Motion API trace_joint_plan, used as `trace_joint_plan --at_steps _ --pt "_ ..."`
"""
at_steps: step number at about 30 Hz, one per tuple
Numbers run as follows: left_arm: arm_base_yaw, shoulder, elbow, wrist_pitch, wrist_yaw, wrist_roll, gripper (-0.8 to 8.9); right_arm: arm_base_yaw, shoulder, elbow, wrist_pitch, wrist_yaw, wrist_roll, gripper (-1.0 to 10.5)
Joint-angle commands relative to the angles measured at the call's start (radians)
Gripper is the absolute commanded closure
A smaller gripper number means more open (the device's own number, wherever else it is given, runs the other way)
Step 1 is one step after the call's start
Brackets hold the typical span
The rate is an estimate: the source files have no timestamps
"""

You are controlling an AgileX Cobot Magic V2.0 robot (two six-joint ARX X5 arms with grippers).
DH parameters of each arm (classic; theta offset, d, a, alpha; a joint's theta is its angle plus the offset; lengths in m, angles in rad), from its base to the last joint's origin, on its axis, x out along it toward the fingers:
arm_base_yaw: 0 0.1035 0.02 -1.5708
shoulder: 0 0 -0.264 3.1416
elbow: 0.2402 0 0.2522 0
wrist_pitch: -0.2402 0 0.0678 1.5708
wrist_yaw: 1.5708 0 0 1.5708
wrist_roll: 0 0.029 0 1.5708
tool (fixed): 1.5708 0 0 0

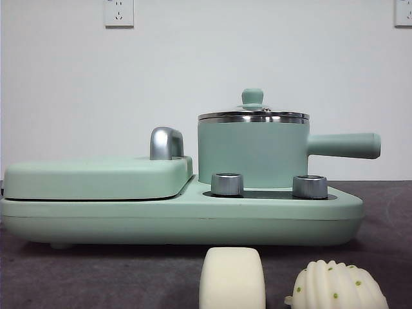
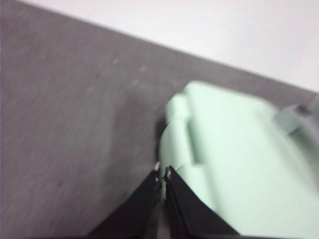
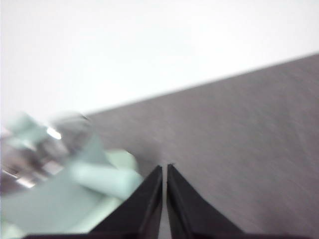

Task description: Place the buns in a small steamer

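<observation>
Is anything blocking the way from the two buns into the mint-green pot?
Yes. The steel-rimmed lid with the green knob sits closed on the mint-green cylindrical pot, covering its opening. The smooth cream loaf-shaped bun and the ribbed cream dome bun with green dots lie on the table in front; neither hand holds anything.

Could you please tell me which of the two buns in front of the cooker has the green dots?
The ribbed bun, the dome nearer the pot's handle side. The other bun beside it is smooth, plain and loaf-shaped.
</observation>
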Motion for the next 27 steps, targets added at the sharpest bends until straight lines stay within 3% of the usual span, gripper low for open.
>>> trace_joint_plan --at_steps 1,9,17,20,27 --pt "-0.026 0.095 0.096 0.01 0.013 0.006 7.98 0.003 0.04 0.097 -0.045 -0.043 0.062 9.3" --pt "-0.089 0.377 0.4 -0.077 0.17 0.061 7.98 0.003 0.241 0.428 -0.272 -0.249 0.005 9.3" --pt "-0.143 0.597 0.646 -0.178 0.353 0.113 7.98 0.003 0.455 0.711 -0.518 -0.452 -0.203 9.3" --pt "-0.158 0.633 0.691 -0.2 0.41 0.113 7.97 0.003 0.504 0.771 -0.57 -0.514 -0.246 9.3" --pt "-0.168 0.638 0.697 -0.2 0.414 0.115 7.76 0.003 0.521 0.789 -0.576 -0.52 -0.25 9.3"
